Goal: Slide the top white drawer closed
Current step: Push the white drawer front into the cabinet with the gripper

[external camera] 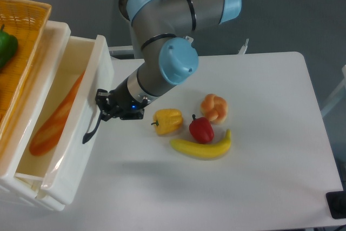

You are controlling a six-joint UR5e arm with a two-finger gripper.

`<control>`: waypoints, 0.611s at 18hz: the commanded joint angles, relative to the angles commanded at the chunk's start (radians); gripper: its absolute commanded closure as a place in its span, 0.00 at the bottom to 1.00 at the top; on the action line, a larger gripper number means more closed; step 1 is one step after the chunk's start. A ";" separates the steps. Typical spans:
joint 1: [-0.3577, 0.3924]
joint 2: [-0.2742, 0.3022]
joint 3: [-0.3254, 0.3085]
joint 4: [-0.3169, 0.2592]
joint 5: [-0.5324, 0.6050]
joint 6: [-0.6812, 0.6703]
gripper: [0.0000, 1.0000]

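Observation:
The top white drawer point(81, 150) juts out to the right from the white cabinet point(32, 196) at the left. A long orange baguette point(54, 117) lies inside it. Its curved black handle point(91, 127) is on the front panel. My gripper point(104, 107) presses against the drawer front right at the handle's upper end. The fingers are dark and bunched together, and whether they are open or shut does not show.
An orange wicker basket point(24, 12) holding a green pepper point(6, 47) sits on top of the cabinet. On the table lie a yellow pepper point(168, 120), a red pepper point(201, 129), a banana point(201, 147) and a bread roll point(214, 106).

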 joint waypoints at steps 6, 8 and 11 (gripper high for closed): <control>-0.034 0.000 -0.002 0.002 -0.012 -0.008 1.00; -0.046 0.000 -0.003 0.002 -0.014 -0.009 1.00; -0.060 -0.002 -0.002 0.009 -0.029 -0.026 1.00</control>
